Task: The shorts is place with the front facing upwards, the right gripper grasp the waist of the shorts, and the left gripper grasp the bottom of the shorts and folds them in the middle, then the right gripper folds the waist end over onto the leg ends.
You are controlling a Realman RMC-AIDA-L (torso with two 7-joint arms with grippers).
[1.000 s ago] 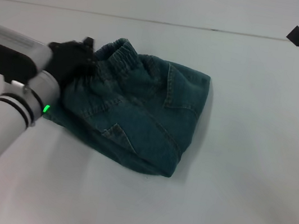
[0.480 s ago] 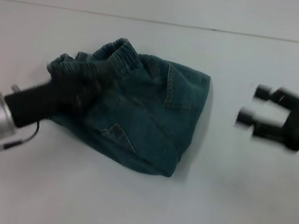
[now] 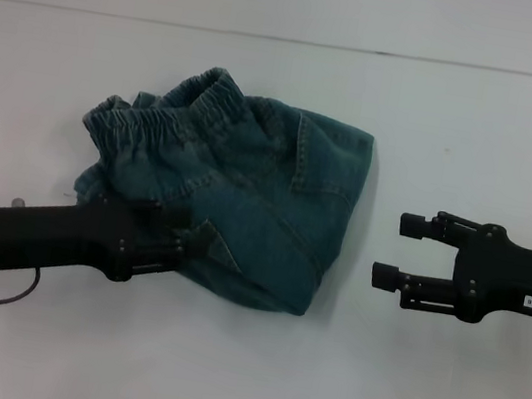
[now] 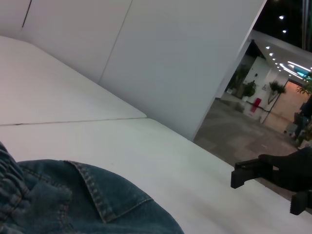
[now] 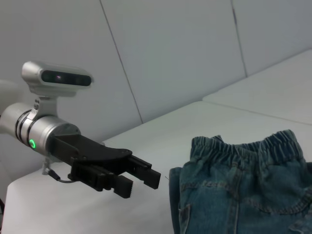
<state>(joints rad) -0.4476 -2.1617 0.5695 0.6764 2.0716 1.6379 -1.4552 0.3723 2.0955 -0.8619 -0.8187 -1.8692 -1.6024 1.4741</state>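
The denim shorts (image 3: pixel 247 192) lie folded in the middle of the white table, with the elastic waistband (image 3: pixel 157 122) bunched at the back left. The shorts (image 5: pixel 243 190) also fill the lower right of the right wrist view. My left gripper (image 3: pixel 179 234) hovers over the front-left part of the shorts, open and holding nothing; the right wrist view shows this left gripper (image 5: pixel 141 183) off the cloth. My right gripper (image 3: pixel 398 251) is open to the right of the shorts, a short gap from their edge, and shows as the right gripper (image 4: pixel 268 192) in the left wrist view.
The white table (image 3: pixel 238 377) runs all around the shorts, with a seam line (image 3: pixel 291 40) along the back. White wall panels stand behind the table in both wrist views.
My left gripper has let go of the waistband and moved toward the front. My right arm has swung in from the back right and now sits level beside the shorts.
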